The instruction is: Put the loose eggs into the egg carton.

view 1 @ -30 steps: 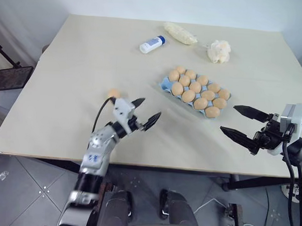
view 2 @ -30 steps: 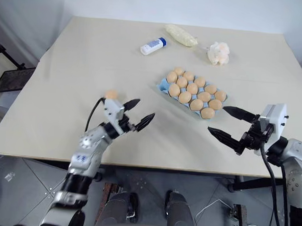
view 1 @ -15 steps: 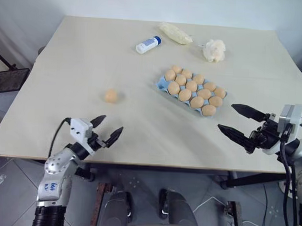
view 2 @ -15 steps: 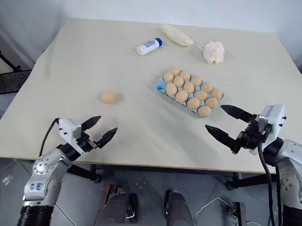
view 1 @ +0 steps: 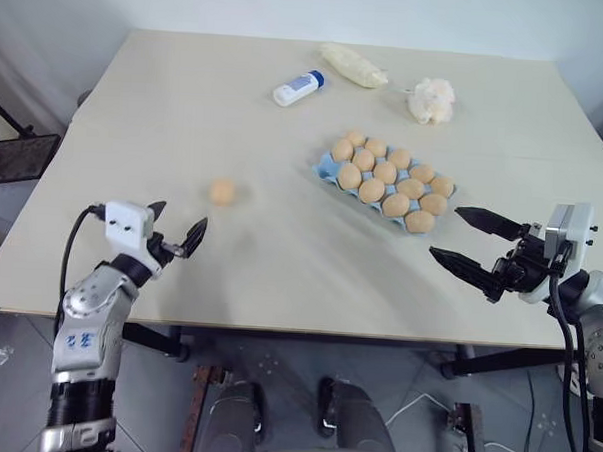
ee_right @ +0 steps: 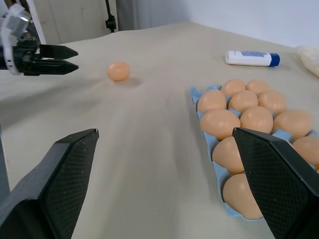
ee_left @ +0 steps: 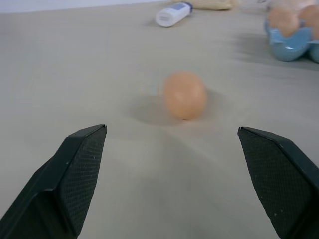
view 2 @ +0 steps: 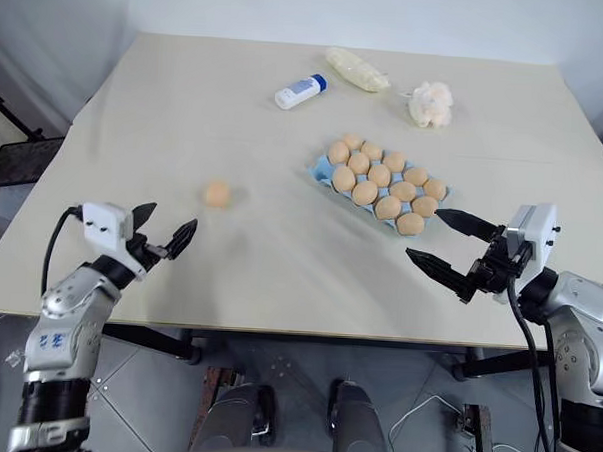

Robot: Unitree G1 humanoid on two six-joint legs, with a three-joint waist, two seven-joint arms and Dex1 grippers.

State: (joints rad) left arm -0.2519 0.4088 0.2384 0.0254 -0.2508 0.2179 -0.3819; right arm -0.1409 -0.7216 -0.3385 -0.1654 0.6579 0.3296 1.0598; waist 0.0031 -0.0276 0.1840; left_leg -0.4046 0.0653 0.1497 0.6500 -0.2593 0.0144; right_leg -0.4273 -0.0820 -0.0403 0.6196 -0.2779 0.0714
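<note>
left gripper (view 1: 178, 236): seen near the table's left front edge, jaws spread wide, nothing held.
loose egg (view 1: 222, 192): one seen lying on the bare table (view 1: 187, 101), left of centre, well apart from the carton.
egg vs left jaws: in the left wrist view the egg (ee_left: 185, 94) is seen ahead of the open fingers, roughly centred between them, not touched. A forward reach is judged to be what the next move calls for.
egg long axis: cannot be told; it reads as nearly round from every view.
nearer arm: the left is judged nearer; the egg is separated from the right gripper by the carton and a wide stretch of table.
egg carton (view 1: 329, 167): light blue tray, set diagonally right of the table's centre; about a dozen eggs are seen in it, and a free cup can be made out at its left corner.
white bottle (view 1: 299, 88): lying near the far edge, not involved.
right gripper (view 1: 473, 249): held near the right front edge, just beside the carton's near end, jaws wide, nothing held.
risk: the egg is judged likely to roll if nudged by one finger before the jaws close.
</note>
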